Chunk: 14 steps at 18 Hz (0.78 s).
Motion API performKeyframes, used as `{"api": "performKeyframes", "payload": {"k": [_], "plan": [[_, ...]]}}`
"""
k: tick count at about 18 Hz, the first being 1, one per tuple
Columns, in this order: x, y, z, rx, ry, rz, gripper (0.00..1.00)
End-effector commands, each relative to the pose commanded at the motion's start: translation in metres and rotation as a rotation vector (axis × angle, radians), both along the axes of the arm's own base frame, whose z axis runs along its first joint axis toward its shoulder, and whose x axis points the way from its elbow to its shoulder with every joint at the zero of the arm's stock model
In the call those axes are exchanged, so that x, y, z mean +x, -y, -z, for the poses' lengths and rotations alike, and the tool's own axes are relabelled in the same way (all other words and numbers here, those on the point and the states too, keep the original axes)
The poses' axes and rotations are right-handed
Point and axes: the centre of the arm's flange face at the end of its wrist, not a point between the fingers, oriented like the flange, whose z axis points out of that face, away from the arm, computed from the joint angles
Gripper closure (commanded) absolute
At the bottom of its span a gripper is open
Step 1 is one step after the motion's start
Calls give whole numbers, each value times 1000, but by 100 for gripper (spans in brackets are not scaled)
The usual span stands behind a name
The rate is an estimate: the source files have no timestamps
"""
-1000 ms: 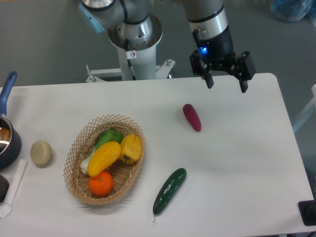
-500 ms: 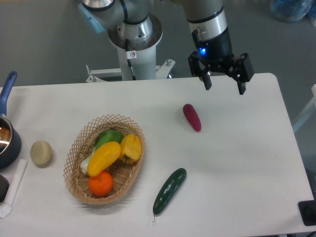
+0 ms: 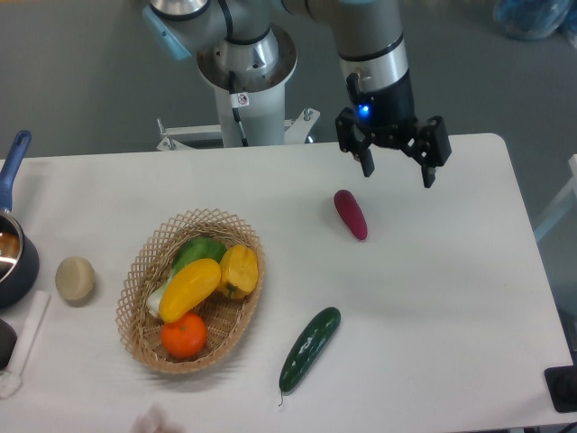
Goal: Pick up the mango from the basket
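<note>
The mango [image 3: 190,287] is a smooth elongated yellow fruit lying diagonally in the oval tan wicker basket [image 3: 144,262] at the table's left. Beside it in the basket are a ribbed yellow bell pepper [image 3: 239,270], a round orange [image 3: 184,336] and a green vegetable [image 3: 199,252]. My gripper [image 3: 398,171] is open and empty, hanging above the back of the table, far to the right of the basket and high up, behind and to the right of a dark red vegetable [image 3: 351,214].
A green cucumber [image 3: 309,348] lies in front of the basket to its right. A pale round object [image 3: 75,278] sits left of the basket. A dark pot with a blue handle [image 3: 13,236] stands at the left edge. The robot base [image 3: 245,81] is behind the table.
My gripper has moved a little to the left and slightly down and forward over the back of the table. The fruit and the basket have not moved.
</note>
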Motion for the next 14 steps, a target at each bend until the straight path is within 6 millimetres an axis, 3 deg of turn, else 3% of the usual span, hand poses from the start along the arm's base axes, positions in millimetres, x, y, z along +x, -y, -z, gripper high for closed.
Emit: {"api": "performKeyframes", "payload": {"k": [5, 14], "plan": [[20, -39, 27, 22, 64, -44, 0], [27, -61, 45, 126, 177, -133, 0]]}}
